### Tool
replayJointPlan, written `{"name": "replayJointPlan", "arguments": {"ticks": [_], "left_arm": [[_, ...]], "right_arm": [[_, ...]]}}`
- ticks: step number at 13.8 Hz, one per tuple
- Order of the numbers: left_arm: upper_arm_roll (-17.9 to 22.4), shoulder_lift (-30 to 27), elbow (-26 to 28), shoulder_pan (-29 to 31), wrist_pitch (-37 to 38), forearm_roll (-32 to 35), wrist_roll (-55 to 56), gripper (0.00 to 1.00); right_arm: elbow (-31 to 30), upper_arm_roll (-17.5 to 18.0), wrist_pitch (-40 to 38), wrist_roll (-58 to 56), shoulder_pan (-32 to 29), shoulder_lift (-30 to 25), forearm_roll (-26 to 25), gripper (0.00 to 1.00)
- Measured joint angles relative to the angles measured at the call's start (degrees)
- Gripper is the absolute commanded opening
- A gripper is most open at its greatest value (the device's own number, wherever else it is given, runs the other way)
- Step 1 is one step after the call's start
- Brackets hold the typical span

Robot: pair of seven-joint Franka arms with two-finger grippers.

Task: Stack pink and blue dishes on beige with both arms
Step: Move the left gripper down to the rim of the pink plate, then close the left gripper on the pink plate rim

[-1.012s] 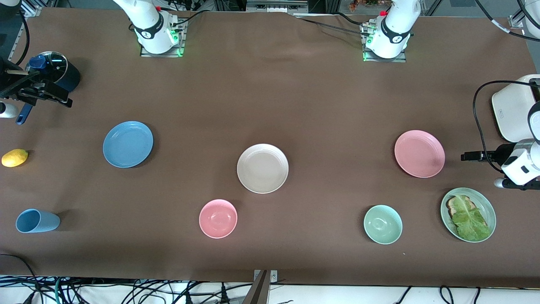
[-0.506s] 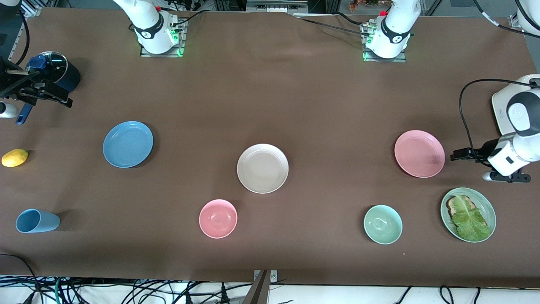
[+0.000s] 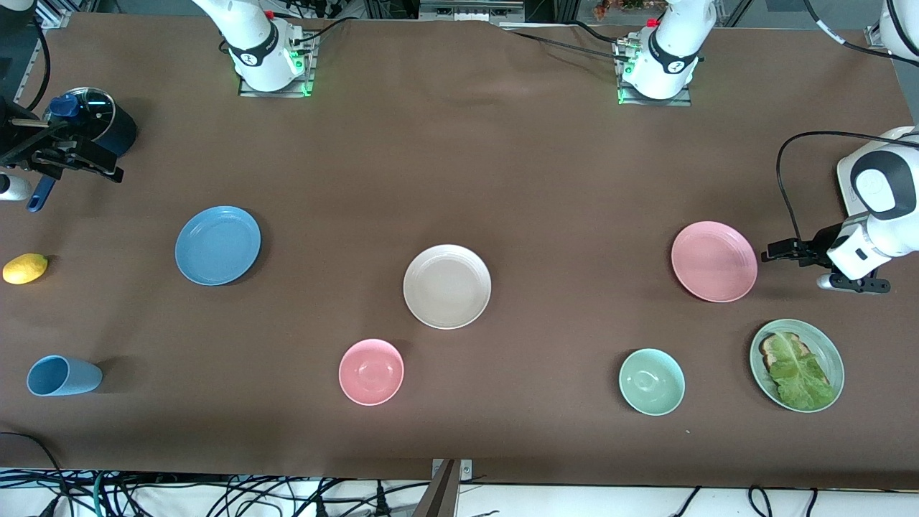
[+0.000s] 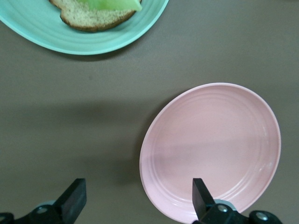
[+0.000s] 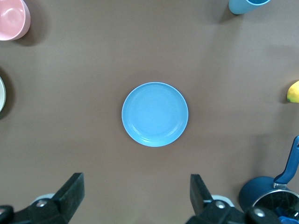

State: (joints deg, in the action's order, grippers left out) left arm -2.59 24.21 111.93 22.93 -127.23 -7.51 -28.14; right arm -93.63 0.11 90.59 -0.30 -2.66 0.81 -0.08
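Observation:
The beige plate lies mid-table. Toward the right arm's end lies the blue plate, which shows in the middle of the right wrist view. The pink plate lies toward the left arm's end. My left gripper hangs open well above the table at that plate's outer edge. In the left wrist view one fingertip is over the pink plate's rim and the other over bare cloth. My right gripper waits open and high by the table's end, holding nothing.
A pale green plate with toast and lettuce lies nearer the camera than the left gripper. A green bowl, a pink bowl and a blue cup line the near side. A lemon, a dark pot, a white appliance.
The left arm has swung its gripper toward the pink plate and away from the toast plate. The right arm and all dishes have stayed still.

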Motion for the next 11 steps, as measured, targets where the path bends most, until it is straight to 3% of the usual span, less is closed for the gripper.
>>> {"name": "replayJointPlan", "arguments": {"ticks": [8, 11], "left_arm": [[-0.4, 3.1, 4.5, -0.4, -9.9, -0.7, -0.5, 1.00], [-0.5, 4.6, 4.7, -0.6, -11.2, -4.7, -3.6, 0.99]], "right_arm": [[0.0, 0.0, 0.0, 0.0, 0.0, 0.0, 0.0, 1.00], [0.0, 0.0, 0.0, 0.0, 0.0, 0.0, 0.0, 1.00]]}}
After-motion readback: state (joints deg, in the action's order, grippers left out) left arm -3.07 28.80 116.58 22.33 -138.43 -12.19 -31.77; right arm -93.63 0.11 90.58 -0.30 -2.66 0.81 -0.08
